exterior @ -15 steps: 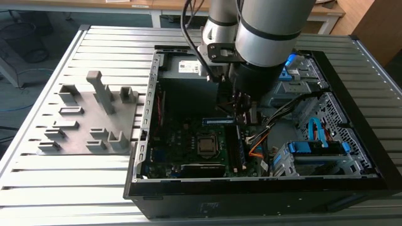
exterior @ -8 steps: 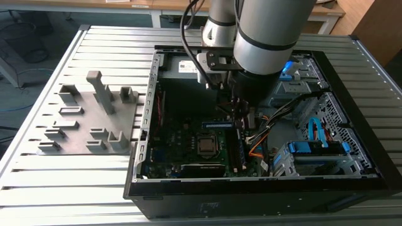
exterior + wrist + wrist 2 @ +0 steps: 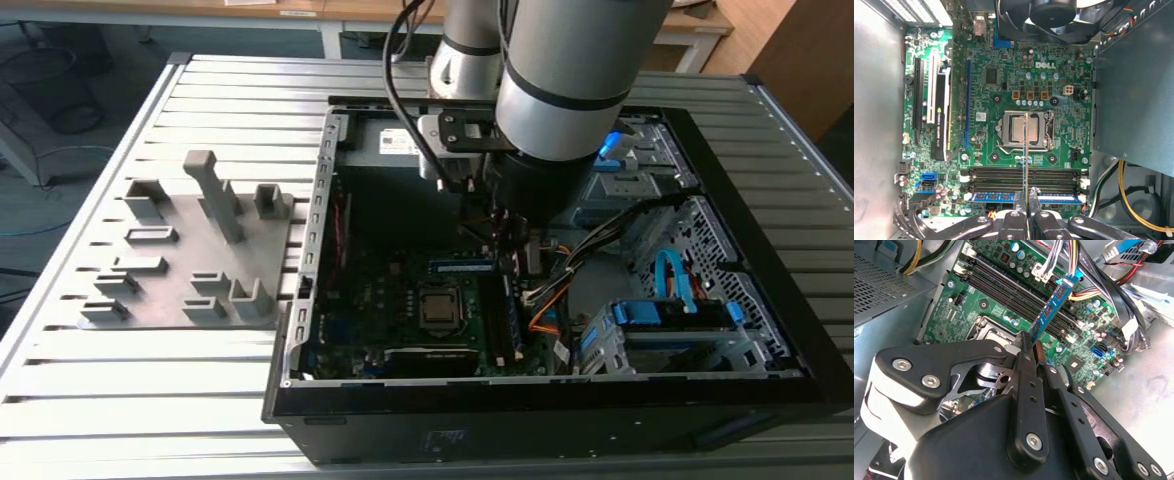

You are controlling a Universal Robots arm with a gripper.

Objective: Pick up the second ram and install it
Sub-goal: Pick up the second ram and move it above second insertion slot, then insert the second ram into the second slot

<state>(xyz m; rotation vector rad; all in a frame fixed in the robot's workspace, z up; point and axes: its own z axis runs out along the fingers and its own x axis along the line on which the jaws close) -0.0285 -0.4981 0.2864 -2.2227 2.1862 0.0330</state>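
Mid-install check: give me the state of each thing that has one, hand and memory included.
hand: shut on the second ram.
second ram: held by one end above the motherboard, not in a slot.
other ram stick: seated in its slot.
neighbouring memory slots: empty.
processor: seated in its socket.
computer case: lying flat, side open.
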